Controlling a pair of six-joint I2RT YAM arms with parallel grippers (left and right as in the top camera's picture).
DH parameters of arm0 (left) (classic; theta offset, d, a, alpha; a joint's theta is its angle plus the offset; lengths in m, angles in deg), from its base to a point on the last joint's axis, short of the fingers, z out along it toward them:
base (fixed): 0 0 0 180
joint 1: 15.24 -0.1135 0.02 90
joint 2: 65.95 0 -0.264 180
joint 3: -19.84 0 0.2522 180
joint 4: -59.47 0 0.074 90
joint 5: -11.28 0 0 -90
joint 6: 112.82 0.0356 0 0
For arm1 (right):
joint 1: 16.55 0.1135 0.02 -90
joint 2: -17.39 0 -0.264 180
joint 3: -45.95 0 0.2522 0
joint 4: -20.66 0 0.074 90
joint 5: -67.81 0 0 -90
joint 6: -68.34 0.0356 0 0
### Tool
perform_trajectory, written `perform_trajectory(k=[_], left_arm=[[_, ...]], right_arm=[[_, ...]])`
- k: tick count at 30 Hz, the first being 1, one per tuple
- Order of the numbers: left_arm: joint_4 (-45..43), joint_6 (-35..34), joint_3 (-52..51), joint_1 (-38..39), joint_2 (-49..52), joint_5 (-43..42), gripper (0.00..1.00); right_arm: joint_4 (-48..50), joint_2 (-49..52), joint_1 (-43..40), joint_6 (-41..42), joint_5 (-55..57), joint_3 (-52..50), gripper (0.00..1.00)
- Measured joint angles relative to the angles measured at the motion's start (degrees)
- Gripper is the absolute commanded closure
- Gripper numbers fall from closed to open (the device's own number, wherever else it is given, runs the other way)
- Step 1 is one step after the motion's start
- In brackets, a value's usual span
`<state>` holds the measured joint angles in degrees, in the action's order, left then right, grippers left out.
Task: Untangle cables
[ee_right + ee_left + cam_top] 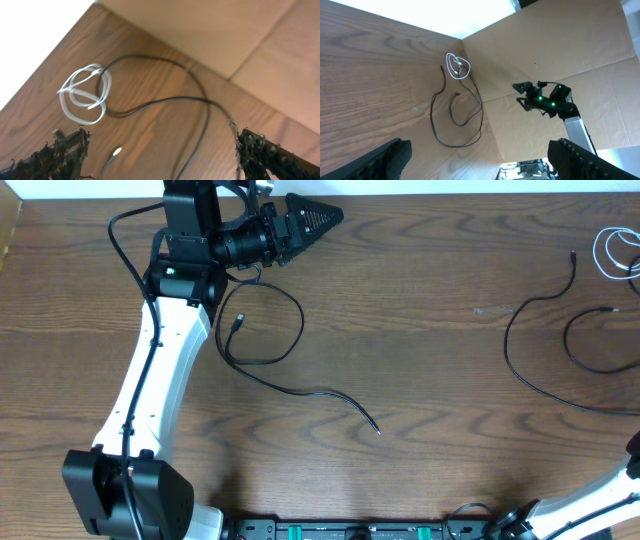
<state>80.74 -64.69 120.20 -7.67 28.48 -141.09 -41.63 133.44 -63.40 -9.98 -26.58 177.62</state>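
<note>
One black cable lies looped at centre left, its free end trailing toward the middle of the table. Two more black cables curve at the right, beside a coiled white cable at the far right edge. My left gripper hovers at the top, away from all of them; in the left wrist view it is open and empty. My right gripper hangs open above the black cables, touching none, with the white coil to its left. The left wrist view shows the right gripper raised.
A cardboard wall stands past the table's right edge. A rail of equipment runs along the front edge. The left arm stretches across the left side of the table, and the right arm's base link sits at the bottom right.
</note>
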Motion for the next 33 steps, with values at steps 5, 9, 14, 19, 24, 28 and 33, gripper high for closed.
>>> perform_trajectory(k=[5, 9, 14, 19, 24, 28, 33], left_arm=[[0.17, 2.86, 0.0, 0.0, 0.0, 0.31, 0.07], [5.62, 5.97, 0.02, 0.0, -0.04, 4.31, 0.06], [20.94, 11.87, 0.28, 0.02, -0.04, 16.39, 0.07], [36.54, 16.09, 0.22, -0.02, -0.04, 34.93, 0.06], [47.71, 16.48, 0.22, -1.01, -0.04, 51.52, 0.06], [51.32, 15.23, 0.22, -5.07, -0.04, 57.79, 0.06], [53.46, 13.14, 0.22, -10.99, -0.04, 60.67, 0.06]], right_arm=[[-3.21, 0.0, 1.97, -3.06, -8.37, 0.0, 0.04], [-7.02, 0.0, 6.71, -7.15, -15.41, 0.0, 0.04], [-10.69, 0.0, 15.5, -9.81, -19.47, 0.0, 0.04], [-13.0, 0.0, 26.14, -11.56, -20.44, 0.0, 0.03], [-13.68, 0.98, 36.17, -13.68, -20.48, 0.0, 0.03], [-13.94, 3.63, 43.47, -16.46, -20.37, 0.02, 0.03], [-14.03, 6.99, 53.79, -20.28, -20.2, 0.02, 0.03]])
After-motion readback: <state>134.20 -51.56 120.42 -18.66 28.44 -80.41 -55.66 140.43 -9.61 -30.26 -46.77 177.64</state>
